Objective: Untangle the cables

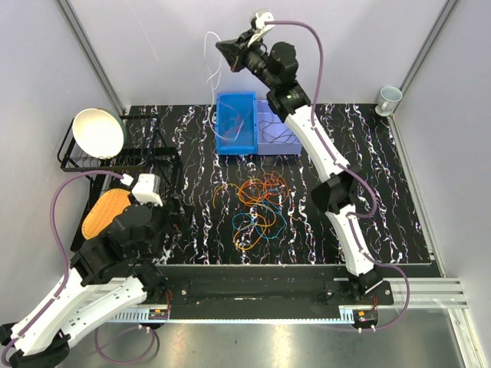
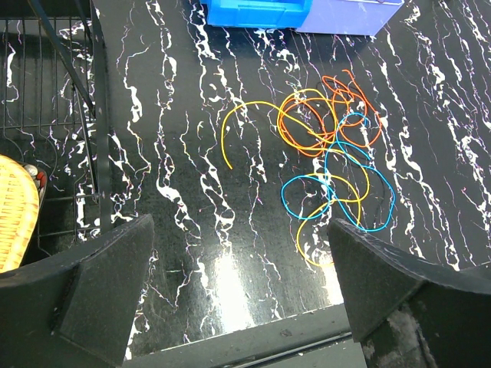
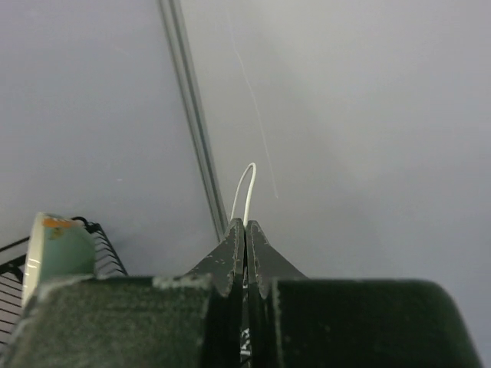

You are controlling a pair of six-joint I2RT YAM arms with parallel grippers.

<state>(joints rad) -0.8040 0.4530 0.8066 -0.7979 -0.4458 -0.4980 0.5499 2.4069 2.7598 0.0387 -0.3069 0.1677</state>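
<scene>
Nearest the overhead camera, the left gripper (image 2: 242,264) hung low over the near-left part of the table (image 1: 192,230) with its jaws spread wide and nothing between them. Left of it stood a wire rack (image 1: 73,159) carrying a white bowl (image 1: 98,132).

To the right of that gripper and slightly beyond it, the tangled cables (image 1: 257,207) lay loose on the table's middle, mostly orange loops with blue ones interlaced and one yellow strand (image 2: 230,134) trailing off to the left. The heap sprawled from the far side toward the near edge, and the left arm was plainly the closer of the two.

Beyond the heap sat a blue bin (image 1: 235,123) with a pale bin (image 1: 280,136) touching its right side. High above the blue bin's far edge, the right gripper (image 1: 230,50) was pinched tight on a white cable (image 1: 209,65), whose free length dangled down toward the bin's left corner. The bin therefore lay below and a little nearward of that cable, so a drop probably needed a short move inward first. A cup (image 1: 389,97) stood at the far right.
</scene>
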